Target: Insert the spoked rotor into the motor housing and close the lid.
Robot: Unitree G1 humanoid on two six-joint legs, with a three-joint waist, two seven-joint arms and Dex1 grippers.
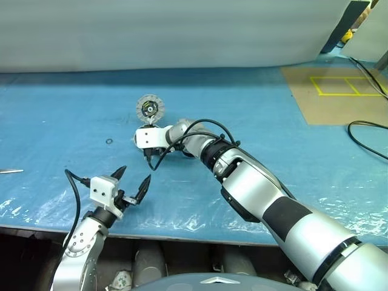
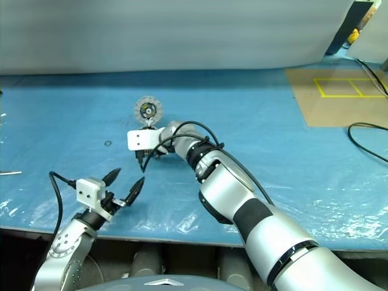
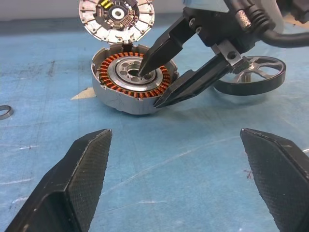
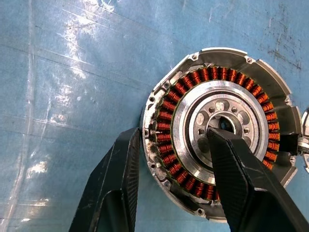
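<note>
Fingers of the left hand [image 1: 132, 182] are standing spread wide at the near edge of the counter [image 1: 54, 127], and they are holding nothing; this hand is hovering just above the blue sheet.

Further in, the right hand [image 3: 157, 87] is reaching down and to the left over the motor housing [image 3: 126, 82]. Its two black fingers are straddling the near wall of the housing: one fingertip is sitting in the centre hole of the silver hub, and the other is lying against the outside of the grey rim. Whether the fingers are already pressing on the wall, I cannot tell. The housing is lying flat on the counter with its ring of copper windings facing up.

Just beside the housing, partly hidden behind the right hand, the spoked rotor [image 3: 253, 77] is lying flat on the counter, outside the housing.

Behind the housing, the lid [image 3: 117, 18] is standing tilted up at its far edge, with its white segmented face toward the robot.

A small dark ring [image 1: 109, 142] is lying apart on the counter, to the left.
</note>
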